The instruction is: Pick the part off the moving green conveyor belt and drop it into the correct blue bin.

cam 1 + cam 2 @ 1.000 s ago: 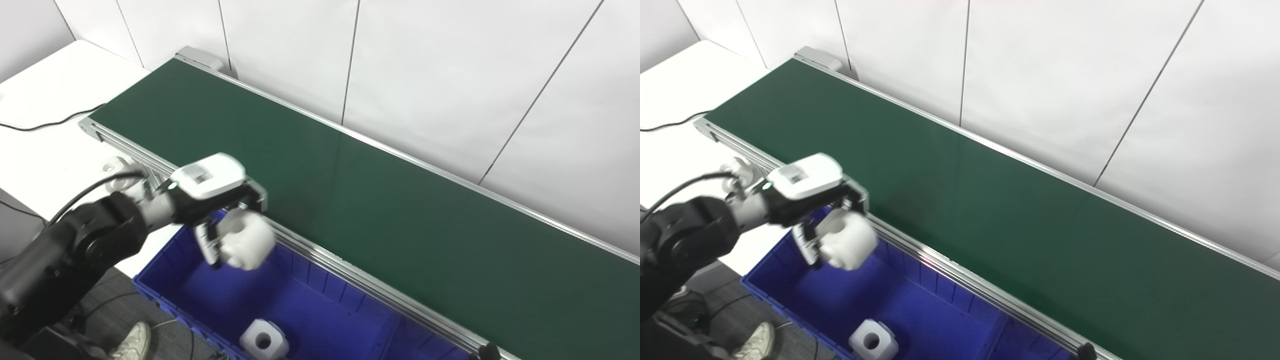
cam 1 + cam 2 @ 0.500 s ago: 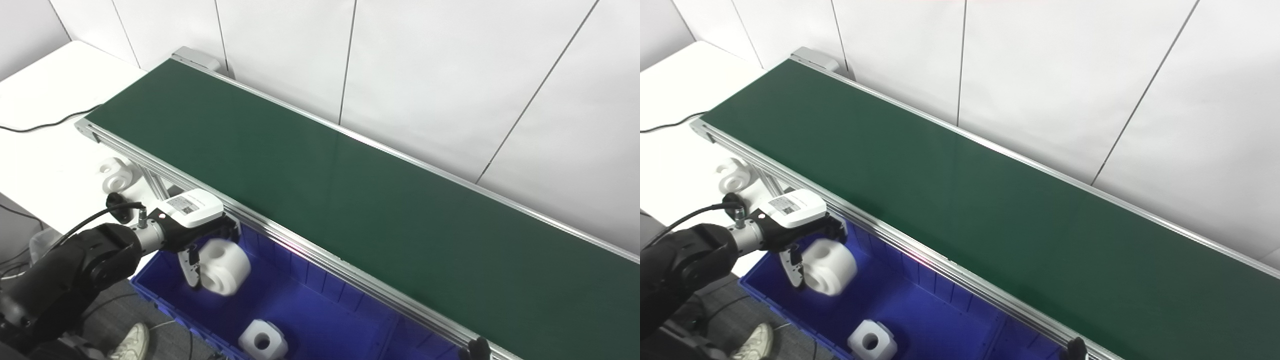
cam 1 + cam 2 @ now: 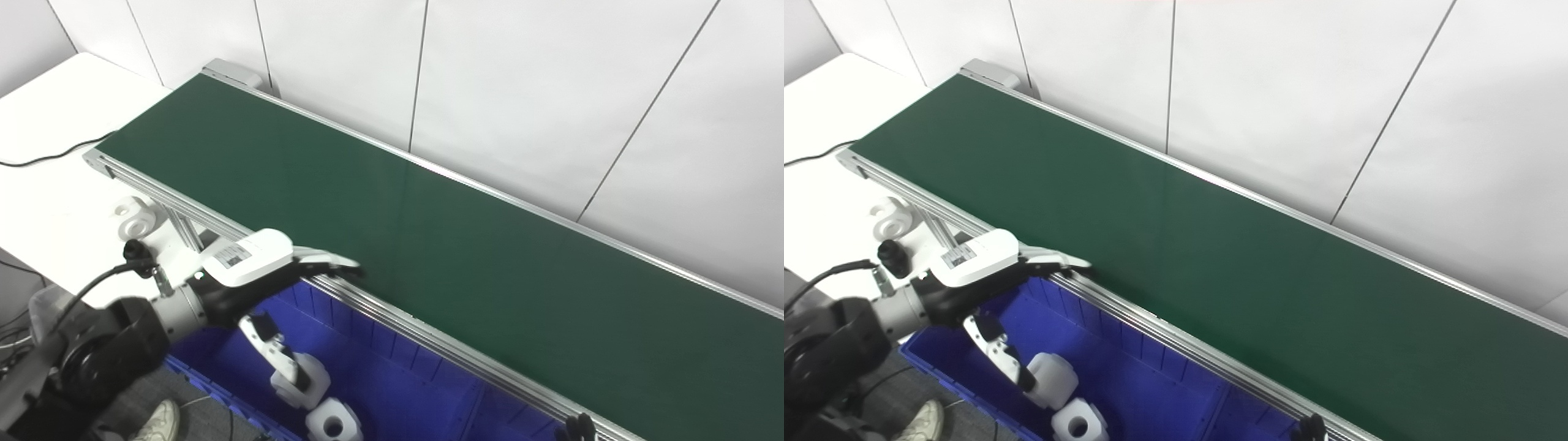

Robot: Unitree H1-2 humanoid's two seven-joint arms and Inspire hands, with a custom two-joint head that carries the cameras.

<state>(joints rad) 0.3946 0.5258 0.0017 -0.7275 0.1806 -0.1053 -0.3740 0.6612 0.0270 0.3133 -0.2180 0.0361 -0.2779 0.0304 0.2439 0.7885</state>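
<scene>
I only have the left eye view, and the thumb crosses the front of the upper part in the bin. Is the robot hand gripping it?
Observer: No. In the right eye view the left robot hand is open. Its thumb overlaps only the left edge of that part, and no fingers wrap it.
Operator: The wrist hides the bin's left corner for me. Is it visible to you?
Observer: Yes. The right eye view shows the bin corner, bare, just below the wrist.
</scene>
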